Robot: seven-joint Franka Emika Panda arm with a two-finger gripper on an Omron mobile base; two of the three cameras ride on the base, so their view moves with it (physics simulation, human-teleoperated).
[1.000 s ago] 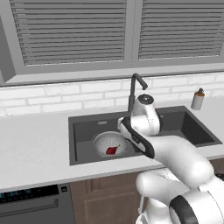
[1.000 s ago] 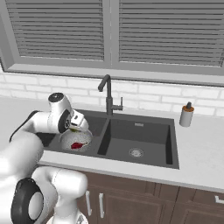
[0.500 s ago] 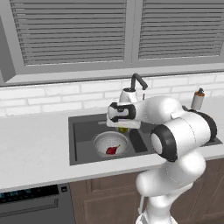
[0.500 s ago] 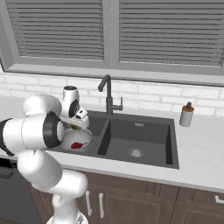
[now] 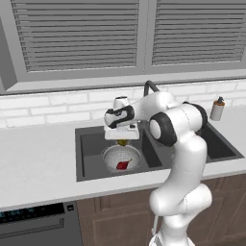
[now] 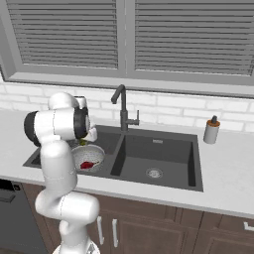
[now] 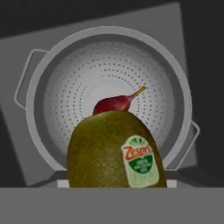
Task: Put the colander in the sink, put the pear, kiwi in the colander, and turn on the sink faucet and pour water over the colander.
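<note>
The silvery colander (image 5: 111,156) stands in the left basin of the dark sink (image 5: 89,142), with the dark red pear (image 5: 123,165) lying at its bottom. My gripper (image 5: 123,140) hangs just above the colander, shut on the olive-yellow kiwi (image 5: 123,142). In the hand view the kiwi (image 7: 116,151) fills the foreground and hides the fingertips, with the pear (image 7: 114,104) and the colander (image 7: 43,83) beyond it. From the right I see the colander (image 6: 94,154), the pear (image 6: 87,164) and the kiwi (image 6: 83,143). The sink faucet (image 6: 121,106) stands behind the basins, with no water running.
A small soap bottle (image 6: 212,130) stands on the counter to the right of the sink. The larger right basin (image 6: 158,158) has a round drain (image 6: 154,173). Cabinets run under the counter, a dishwasher front (image 5: 33,216) is at lower left, and window blinds hang above.
The arm has swung round and the hand has moved left with the kiwi, from near the faucet to above the colander. The pear and colander have stayed put.
</note>
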